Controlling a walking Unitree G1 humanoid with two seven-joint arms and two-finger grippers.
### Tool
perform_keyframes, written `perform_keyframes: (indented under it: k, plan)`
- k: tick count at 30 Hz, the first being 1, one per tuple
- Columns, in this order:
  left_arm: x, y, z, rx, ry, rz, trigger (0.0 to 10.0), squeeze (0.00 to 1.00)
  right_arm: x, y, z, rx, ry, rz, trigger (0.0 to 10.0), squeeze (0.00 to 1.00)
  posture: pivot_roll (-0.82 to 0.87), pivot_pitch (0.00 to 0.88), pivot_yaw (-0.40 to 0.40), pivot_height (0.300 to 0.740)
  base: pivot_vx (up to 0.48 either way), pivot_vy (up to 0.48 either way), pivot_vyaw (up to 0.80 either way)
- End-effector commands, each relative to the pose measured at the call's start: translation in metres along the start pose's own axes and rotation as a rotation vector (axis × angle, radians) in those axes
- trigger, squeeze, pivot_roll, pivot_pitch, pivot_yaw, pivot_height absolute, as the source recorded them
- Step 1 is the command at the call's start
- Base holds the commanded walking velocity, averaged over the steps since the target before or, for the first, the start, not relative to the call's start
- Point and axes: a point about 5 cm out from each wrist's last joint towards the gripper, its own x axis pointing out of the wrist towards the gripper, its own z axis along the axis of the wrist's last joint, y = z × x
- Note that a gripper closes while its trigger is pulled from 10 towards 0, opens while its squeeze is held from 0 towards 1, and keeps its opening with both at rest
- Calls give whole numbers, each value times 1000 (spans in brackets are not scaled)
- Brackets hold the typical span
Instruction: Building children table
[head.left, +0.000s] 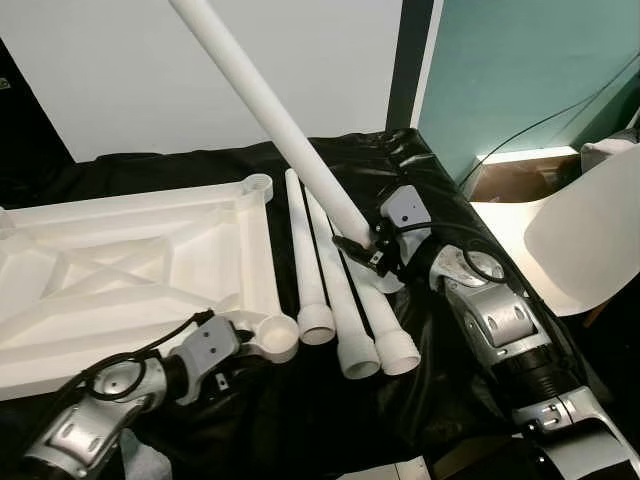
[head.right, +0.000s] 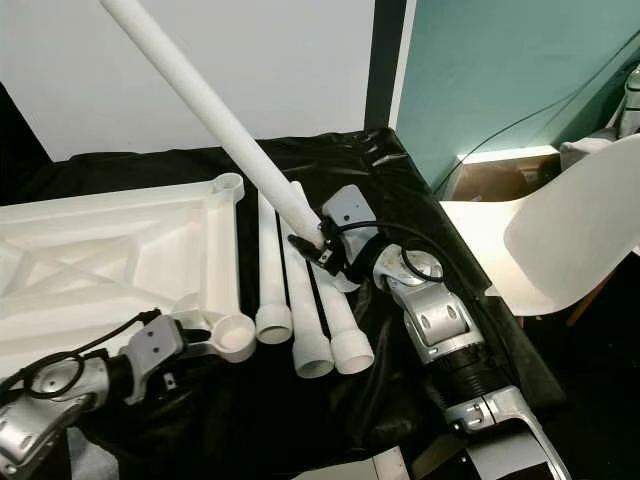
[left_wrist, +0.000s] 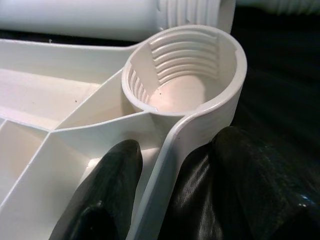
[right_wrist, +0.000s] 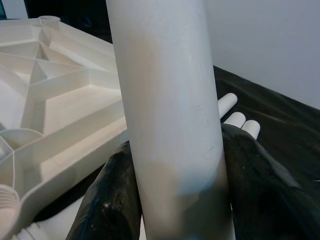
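Note:
The white table top (head.left: 130, 270) lies upside down on black cloth, ribs facing up. My left gripper (head.left: 240, 360) is open around its rim (left_wrist: 165, 165) beside the near threaded corner socket (left_wrist: 185, 75), one finger (left_wrist: 107, 190) inside the rim and the other outside. My right gripper (head.left: 362, 243) is shut on the lower end of a long white leg (head.left: 270, 110), which slants up and away to the left. In the right wrist view, black fingers (right_wrist: 107, 200) press both sides of that leg (right_wrist: 170, 100). Three more legs (head.left: 340, 300) lie side by side between the grippers.
A white chair (head.left: 590, 230) stands close on the right, with a cardboard box (head.left: 510, 175) and a cable behind it against a teal wall. Black cloth (head.left: 330, 420) covers the work surface up to a white wall at the back.

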Motion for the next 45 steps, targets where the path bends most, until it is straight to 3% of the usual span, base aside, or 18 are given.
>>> perform_keyframes:
  k: [1,7,21,23,36,37,39,40,44,45]
  plan:
    - [9,-6,4,20,-34,-24,10000,0,0,1,1,4,-5,2,10000,0,47,0,6,740,0,0,0]
    - [17,4,16,78,-59,36,10000,0,6,7,12,7,-60,10,10000,0,50,0,-5,740,0,0,0]
    - [19,0,9,59,-10,-9,10000,0,20,29,29,55,-202,49,10000,0,49,0,1,740,0,0,0]
    - [19,0,8,46,-7,-10,10000,0,26,39,31,99,-246,71,10000,0,57,0,0,740,0,0,0]
    - [13,5,4,-26,5,8,10000,0,33,59,12,211,-247,147,10000,0,74,0,-15,740,0,0,0]
    - [12,4,2,-53,4,4,10000,851,31,60,7,232,-233,155,10000,0,73,0,-14,740,0,0,0]
    - [11,4,2,-59,2,4,10000,851,30,60,5,239,-229,157,10000,0,73,0,-14,740,0,0,0]
    - [11,3,2,-65,-1,3,10000,1000,29,61,2,249,-223,160,10000,0,72,0,-14,740,0,0,0]
    - [10,2,3,-55,-9,7,10000,976,30,64,-1,263,-223,167,10000,0,70,0,-12,740,0,0,0]
    - [8,3,5,-54,-21,10,10000,267,31,65,-1,265,-226,169,10000,0,70,0,-12,740,0,0,0]
